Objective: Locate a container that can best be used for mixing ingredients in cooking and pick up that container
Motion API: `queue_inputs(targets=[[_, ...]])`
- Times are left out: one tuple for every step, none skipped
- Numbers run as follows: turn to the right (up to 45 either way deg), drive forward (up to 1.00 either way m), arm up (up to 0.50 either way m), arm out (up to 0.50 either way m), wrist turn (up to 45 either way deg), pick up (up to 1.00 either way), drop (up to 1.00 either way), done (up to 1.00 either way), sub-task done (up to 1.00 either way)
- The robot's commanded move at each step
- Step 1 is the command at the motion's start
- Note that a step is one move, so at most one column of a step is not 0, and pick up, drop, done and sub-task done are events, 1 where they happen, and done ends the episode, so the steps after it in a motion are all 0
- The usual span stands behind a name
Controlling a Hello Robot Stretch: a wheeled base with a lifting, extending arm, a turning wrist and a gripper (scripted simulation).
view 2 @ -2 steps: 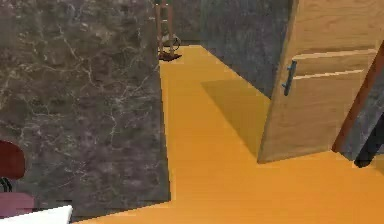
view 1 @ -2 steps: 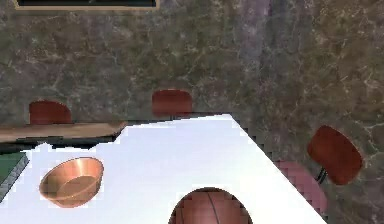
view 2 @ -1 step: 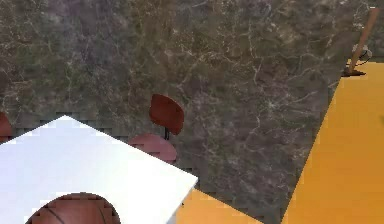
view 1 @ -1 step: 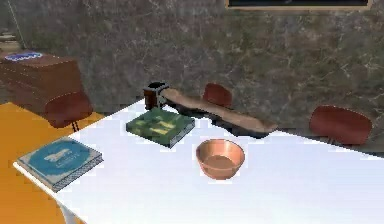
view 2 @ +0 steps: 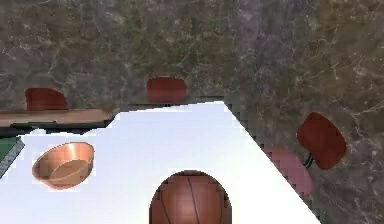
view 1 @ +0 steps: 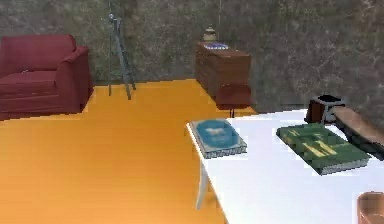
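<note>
A brown, wood-coloured bowl (view 2: 63,163) sits upright on the white table (view 2: 180,135), near the arm side view's left edge. A brown rounded rim (view 1: 371,205) at the forward view's bottom right corner, on the same white table (view 1: 270,185), may be that bowl.
A basketball (view 2: 191,200) rests on the table beside the bowl. Red chairs (view 2: 322,140) (view 2: 166,90) ring the table. A blue book (view 1: 216,137), a green book (view 1: 322,148) and a dark box (view 1: 327,108) lie on it. Beyond are orange floor, a red armchair (view 1: 40,75) and a wooden cabinet (view 1: 222,68).
</note>
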Motion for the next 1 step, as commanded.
queue_inputs(targets=[[-30.0,0.00,0.00,0.00,0.0,0.00,0.00,0.00,0.00]])
